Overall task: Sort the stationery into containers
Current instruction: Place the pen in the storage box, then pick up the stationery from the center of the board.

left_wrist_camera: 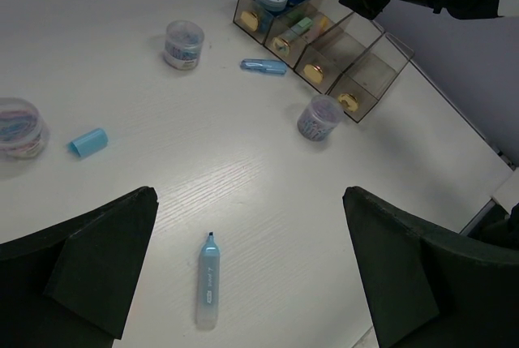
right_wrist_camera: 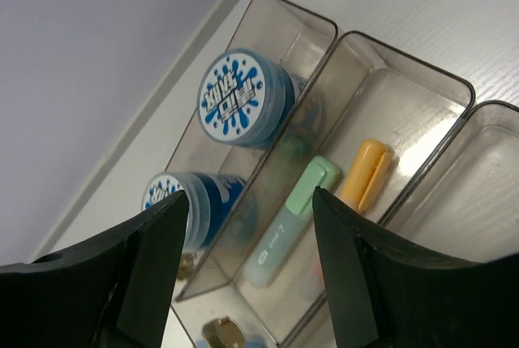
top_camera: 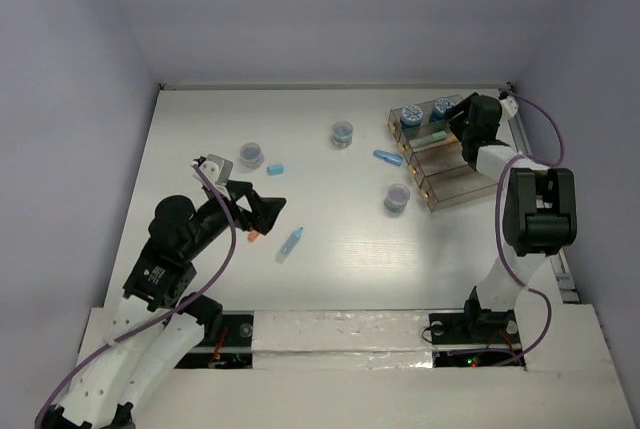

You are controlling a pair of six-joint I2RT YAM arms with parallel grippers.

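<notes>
- The blue stick (left_wrist_camera: 208, 281) lies flat on the table (left_wrist_camera: 243, 161), well apart from the rack (right_wrist_camera: 357, 40).
- The left gripper (left_wrist_camera: 251, 230) hangs over it, wide and empty; a skewed pinch may roll it away.
- The right gripper (right_wrist_camera: 249, 206), open and empty, hovers over the rack; dipping could knock it.

A blue round roll with white patterned top (right_wrist_camera: 207, 198) sits partly behind the right hand (right_wrist_camera: 247, 202); a small clear round jar (left_wrist_camera: 18, 127) is edge-cropped, contents perhaps clips.
</notes>
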